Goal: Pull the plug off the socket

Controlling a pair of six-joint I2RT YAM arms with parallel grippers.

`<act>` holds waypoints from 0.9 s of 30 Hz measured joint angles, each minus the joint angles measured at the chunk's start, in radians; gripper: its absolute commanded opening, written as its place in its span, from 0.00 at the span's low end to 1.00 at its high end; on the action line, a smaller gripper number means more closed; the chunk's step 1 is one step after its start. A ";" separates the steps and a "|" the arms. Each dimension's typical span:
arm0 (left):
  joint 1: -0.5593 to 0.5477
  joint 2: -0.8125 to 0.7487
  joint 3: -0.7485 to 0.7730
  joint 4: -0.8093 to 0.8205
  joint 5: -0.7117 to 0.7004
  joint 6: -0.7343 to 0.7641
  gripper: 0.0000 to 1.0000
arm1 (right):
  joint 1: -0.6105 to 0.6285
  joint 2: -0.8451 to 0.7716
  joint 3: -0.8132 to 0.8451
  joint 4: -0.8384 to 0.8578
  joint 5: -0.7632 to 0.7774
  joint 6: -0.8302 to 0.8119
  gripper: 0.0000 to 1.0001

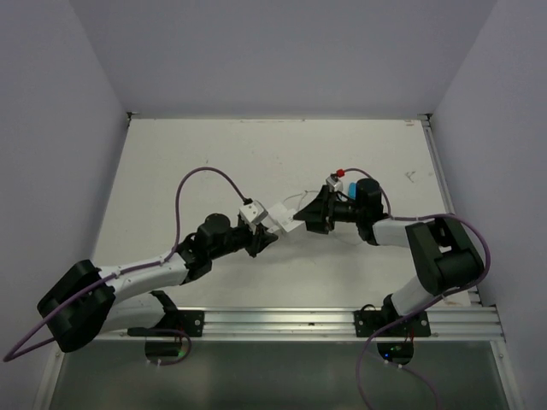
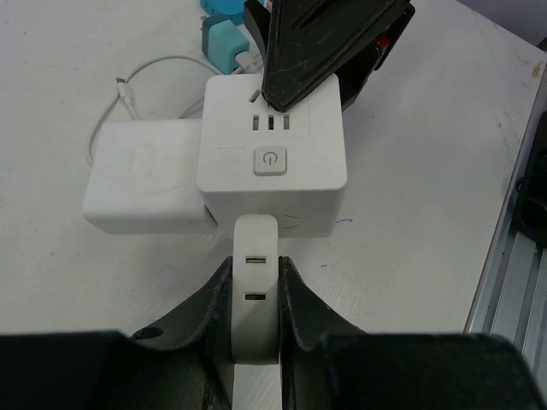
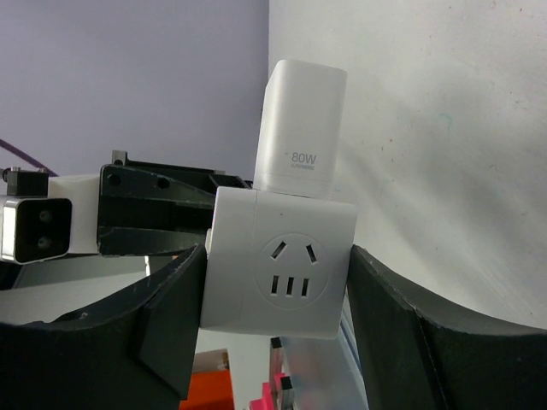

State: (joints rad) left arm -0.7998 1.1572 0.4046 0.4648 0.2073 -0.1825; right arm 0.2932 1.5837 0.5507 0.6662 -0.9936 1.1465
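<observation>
The socket (image 2: 272, 158) is a white cube with a power button on top, held up above the table (image 1: 283, 219). My right gripper (image 3: 278, 282) is shut on it, one black finger pressed against each side, and comes in from the right side. The plug (image 2: 255, 256), a narrow rounded white piece with two small slots, sticks out of the cube's near face. My left gripper (image 2: 255, 286) is shut on the plug, both fingers flat against its sides. In the top view the left gripper (image 1: 261, 237) and right gripper (image 1: 306, 213) face each other across the cube.
A white 80W charger block (image 3: 303, 128) is plugged into another face of the cube (image 2: 145, 188), trailing a thin white cable (image 2: 141, 73). Teal adapters (image 2: 224, 34) lie beyond. An aluminium rail (image 1: 342, 320) runs along the near edge; enclosure walls surround the table.
</observation>
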 measured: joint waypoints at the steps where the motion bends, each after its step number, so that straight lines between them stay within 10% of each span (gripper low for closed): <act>1: 0.000 0.006 0.000 0.009 0.009 0.002 0.00 | -0.008 0.001 -0.002 0.002 -0.013 -0.002 0.00; 21: 0.010 0.021 -0.017 -0.042 -0.064 -0.002 0.00 | -0.199 -0.002 0.006 -0.233 0.026 -0.241 0.00; 27: 0.173 0.047 -0.013 -0.037 -0.091 -0.098 0.00 | -0.193 -0.003 0.006 -0.264 0.032 -0.275 0.00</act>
State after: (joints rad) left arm -0.6270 1.2045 0.3916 0.4278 0.1162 -0.2810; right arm 0.1005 1.5810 0.5568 0.4023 -0.9615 0.8715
